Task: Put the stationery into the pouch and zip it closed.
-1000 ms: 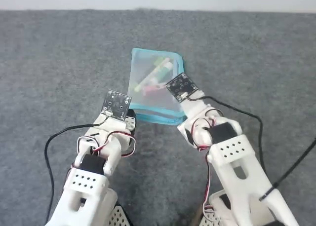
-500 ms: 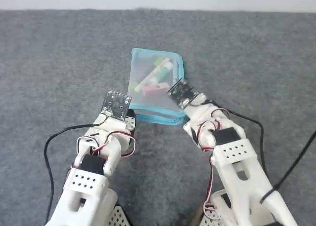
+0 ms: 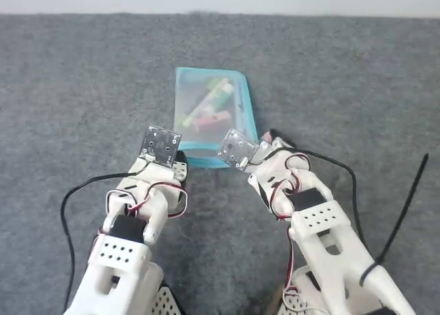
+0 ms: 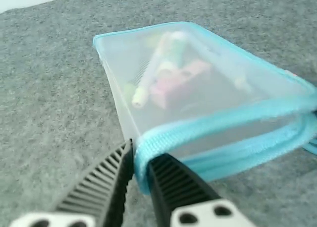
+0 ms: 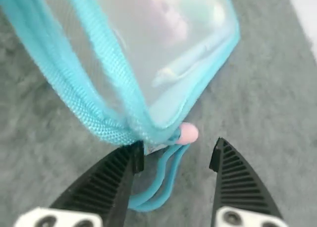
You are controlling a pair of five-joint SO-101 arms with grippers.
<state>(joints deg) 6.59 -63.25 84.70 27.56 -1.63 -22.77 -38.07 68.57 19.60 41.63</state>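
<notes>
1. Overhead, the pouch (image 3: pixel 210 112), clear with a turquoise border, lies with its near edge held up off the grey, felt-like tabletop (image 3: pixel 75 81), just ahead of both arms. The stationery (image 3: pixel 206 109) is inside it: pen-like pieces with green tips and a pink piece show through the clear wall. The left arm (image 3: pixel 134 212) comes up to the pouch's near corner on its own side, and the right arm (image 3: pixel 302 205) comes up to the other near corner. The left arm's wrist board hides its fingertips from above, but a black fingertip of the right arm shows beside its board.

2. From the left wrist, the left pincer (image 4: pixel 141 162) is clamped on the pouch's turquoise zip edge, right at the corner. The fabric is pinched between the two black ribbed fingers (image 4: pixel 111 185). Beyond them the clear wall stretches away, with a green-capped pen and a pink block blurred inside.

3. From the right wrist, the right pincer (image 5: pixel 176 155) has its jaws spread and holds nothing. Between them hang a turquoise cord loop (image 5: pixel 161 180) and a small pink bead (image 5: pixel 188 133), both at the pouch's corner. One fingertip touches that corner, where two turquoise bands meet; the other stands apart over the tabletop. I cannot tell whether the zip is fully closed.
</notes>
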